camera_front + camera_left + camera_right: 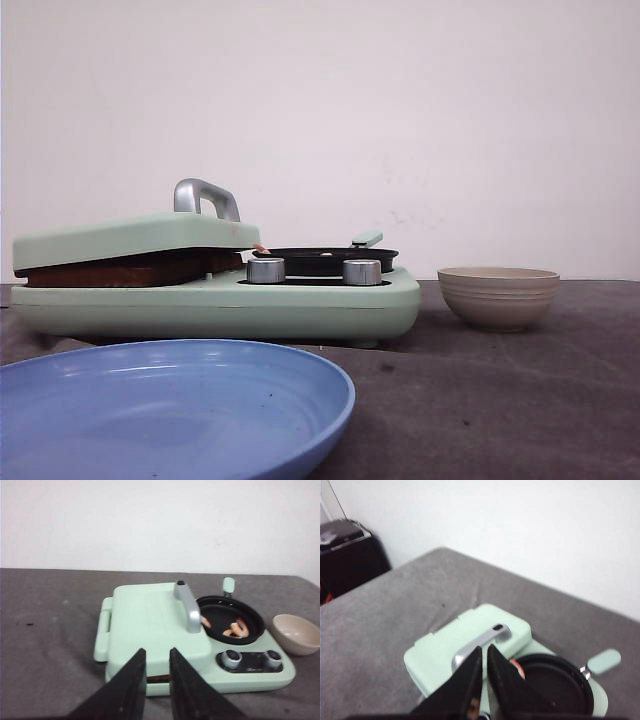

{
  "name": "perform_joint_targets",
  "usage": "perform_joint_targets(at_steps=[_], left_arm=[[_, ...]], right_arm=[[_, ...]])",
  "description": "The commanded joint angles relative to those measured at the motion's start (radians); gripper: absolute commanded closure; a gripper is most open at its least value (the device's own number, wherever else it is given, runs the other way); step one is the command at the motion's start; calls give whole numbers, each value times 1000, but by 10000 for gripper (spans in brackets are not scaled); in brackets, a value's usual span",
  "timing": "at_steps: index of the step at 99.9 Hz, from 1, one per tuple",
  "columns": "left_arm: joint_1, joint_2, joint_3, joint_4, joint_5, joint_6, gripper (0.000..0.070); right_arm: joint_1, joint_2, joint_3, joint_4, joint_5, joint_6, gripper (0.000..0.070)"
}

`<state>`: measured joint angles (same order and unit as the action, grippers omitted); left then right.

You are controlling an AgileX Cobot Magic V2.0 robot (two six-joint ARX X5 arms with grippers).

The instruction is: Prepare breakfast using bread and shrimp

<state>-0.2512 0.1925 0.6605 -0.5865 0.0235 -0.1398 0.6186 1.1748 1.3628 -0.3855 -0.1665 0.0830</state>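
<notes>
Mint-green tabletop breakfast maker (215,300) on grey cloth-covered table (500,400); hinged lid with silver loop handle (189,607) down over browned bread (130,268), which shows dark in the gap at the near edge. Small pinkish-orange shrimp (236,628) lie in the round black pan (231,622) on the machine's right half. Beige ribbed bowl (498,297) stands right of it; blue plastic plate (170,405) nearest the camera.

Step in hand, by my reading: lift the lid. Best taken by the loop handle, pulled up along the hinge arc, not dragged sideways.

Left gripper (157,661) hovers near side of the lid, jaws narrowly parted, holding nothing. Right gripper (484,658) well back from the machine, jaws nearly together, empty; no contact with the handle
</notes>
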Motion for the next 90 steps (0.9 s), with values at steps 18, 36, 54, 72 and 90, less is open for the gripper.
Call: perform_joint_targets(at_steps=[18,36,54,72,90], left_arm=[[-2,2,-8,16,1,0,700],[-2,2,-31,33,2,-5,700],[-2,0,-87,39,23,-12,700],[-3,-40,-163,88,44,-39,700],[-3,-99,-222,115,44,-69,700]], right_arm=[[70,-211,-359,205,82,-37,694],[83,-364,-606,273,171,3,694],[87,-498,-790,277,229,57,694],[87,-613,-949,279,255,80,694],[87,-728,-1085,281,282,101,694]])
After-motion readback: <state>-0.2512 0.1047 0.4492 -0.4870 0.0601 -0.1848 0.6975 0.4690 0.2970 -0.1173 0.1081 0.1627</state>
